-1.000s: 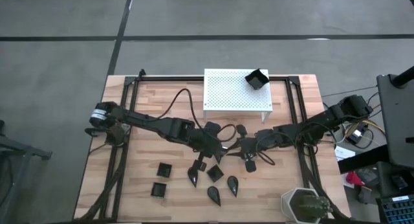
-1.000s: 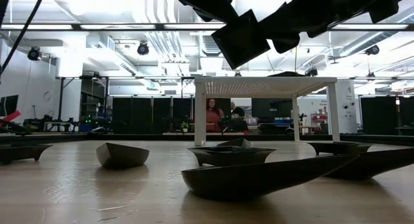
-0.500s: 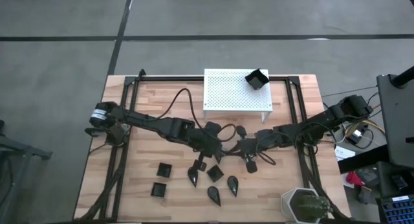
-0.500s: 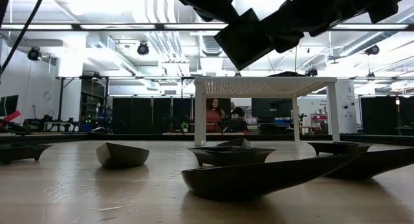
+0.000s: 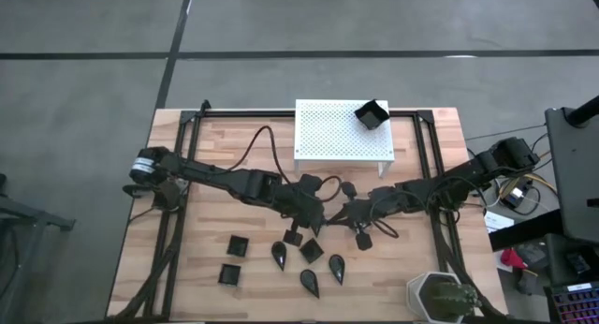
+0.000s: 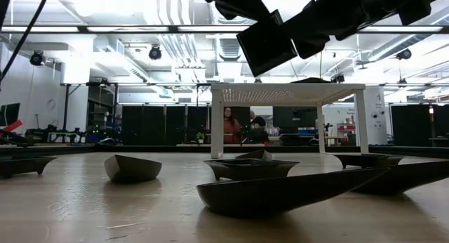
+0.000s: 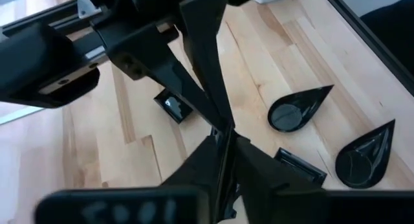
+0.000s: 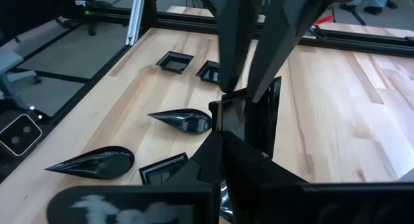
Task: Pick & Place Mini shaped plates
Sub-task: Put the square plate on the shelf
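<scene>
Both grippers meeting in front of the white stand [image 5: 343, 133], right gripper [image 5: 344, 212] clamped on a raised square plate [image 6: 266, 43], left gripper [image 5: 323, 211] at the same plate — its grip unclear, other plates [image 5: 309, 252] on the table [image 5: 206, 268] — one atop the stand.

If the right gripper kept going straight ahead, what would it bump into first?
Probably the left gripper: it faces the right gripper, just beyond the square plate the right one holds. Depth is hard to judge.
</scene>
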You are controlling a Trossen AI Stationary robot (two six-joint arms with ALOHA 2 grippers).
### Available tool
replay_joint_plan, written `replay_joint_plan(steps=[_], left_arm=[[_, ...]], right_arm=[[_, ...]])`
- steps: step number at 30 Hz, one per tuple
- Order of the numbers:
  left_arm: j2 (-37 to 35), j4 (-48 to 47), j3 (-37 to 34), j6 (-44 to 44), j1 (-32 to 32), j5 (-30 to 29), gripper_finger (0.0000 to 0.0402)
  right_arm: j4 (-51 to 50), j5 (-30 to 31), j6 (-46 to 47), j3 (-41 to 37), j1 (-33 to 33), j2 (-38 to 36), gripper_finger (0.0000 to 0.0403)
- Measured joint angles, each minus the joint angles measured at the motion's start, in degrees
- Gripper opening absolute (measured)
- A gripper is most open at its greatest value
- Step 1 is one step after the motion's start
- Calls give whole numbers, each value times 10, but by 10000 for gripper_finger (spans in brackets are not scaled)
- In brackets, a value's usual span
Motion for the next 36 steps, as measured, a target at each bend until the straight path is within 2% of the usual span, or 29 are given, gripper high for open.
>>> replay_joint_plan(steps=[5,11,20,26,29,32,36], left_arm=[[0,5,0,-4,0,-10,108],[-5,4,0,-5,0,-10,143],[-51,-7,0,35,2,-10,151],[-79,-27,-7,26,2,-10,151],[-89,-4,-38,25,2,7,151],[-104,66,-94,9,2,40,151],[-145,175,-188,-15,-2,43,151]], right_arm=[[-7,0,3,0,0,0,8],[-16,4,5,0,0,0,8],[-42,20,6,5,0,-8,8],[-159,81,1,58,0,-8,8],[-226,116,-13,97,0,-8,8],[-296,142,-23,138,0,-9,8],[-393,187,-28,193,0,-9,8]])
